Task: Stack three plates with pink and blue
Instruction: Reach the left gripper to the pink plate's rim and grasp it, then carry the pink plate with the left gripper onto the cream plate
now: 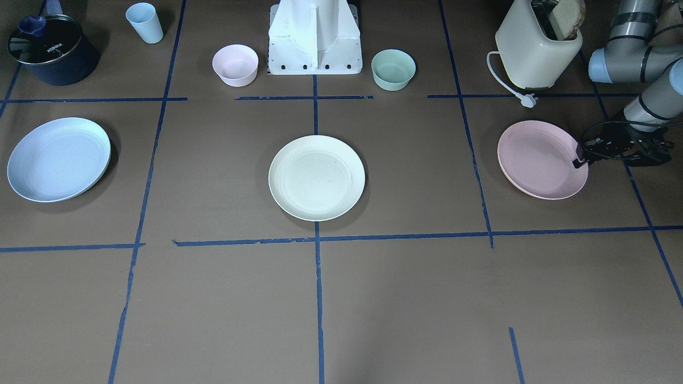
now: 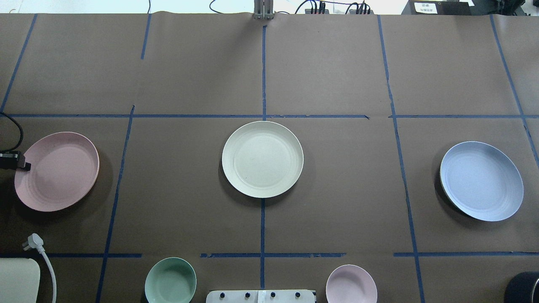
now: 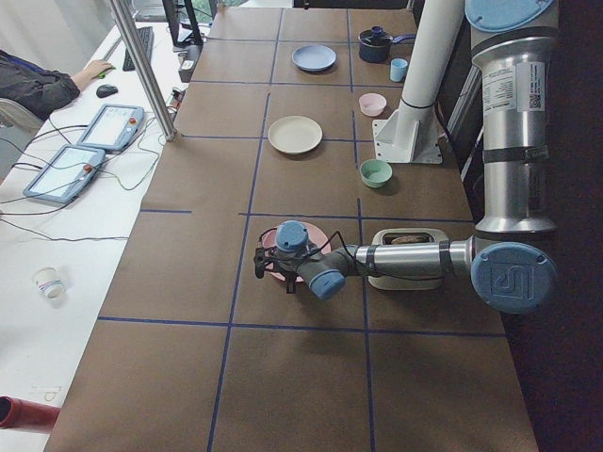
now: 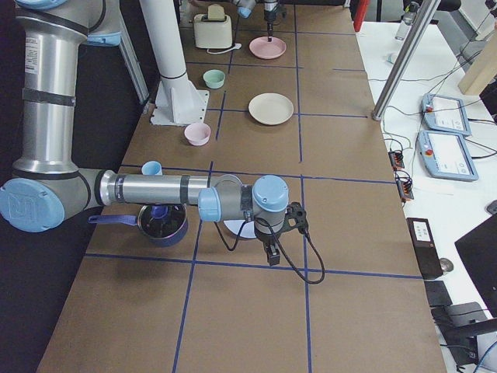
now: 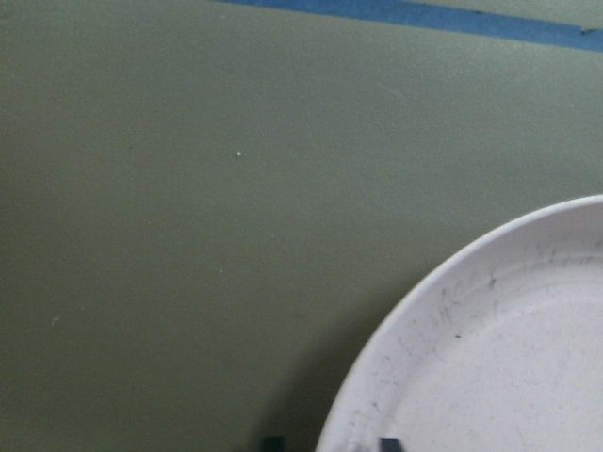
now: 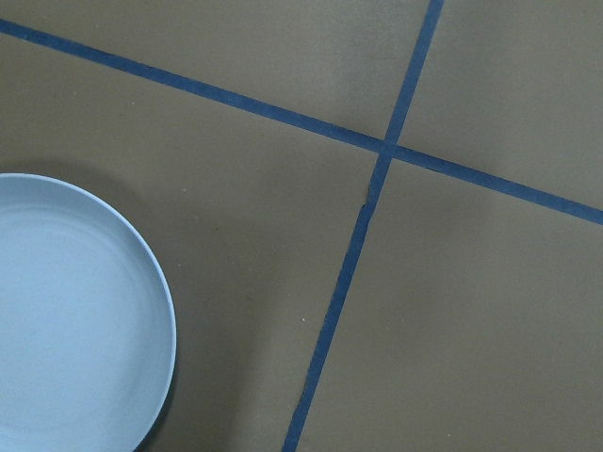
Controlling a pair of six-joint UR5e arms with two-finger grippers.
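The pale pink plate [image 1: 539, 159] lies on the robot's left side of the table, the cream plate [image 1: 316, 177] in the middle and the light blue plate [image 1: 57, 159] on the robot's right. My left gripper [image 1: 580, 159] is low at the pink plate's outer rim. In the left wrist view, its fingertips [image 5: 273, 443] stand apart, one on each side of the rim [image 5: 377, 339]. My right gripper [image 4: 272, 252] hangs above the table beside the blue plate [image 6: 66, 320]. The right gripper is open.
A cream toaster [image 1: 533, 48] holding bread stands behind the pink plate, its plug [image 1: 528, 100] loose on the table. A pink bowl [image 1: 235, 64] and a green bowl [image 1: 393, 68] flank the robot base [image 1: 315, 40]. A blue cup [image 1: 144, 22] and a dark pot [image 1: 50, 50] stand behind the blue plate.
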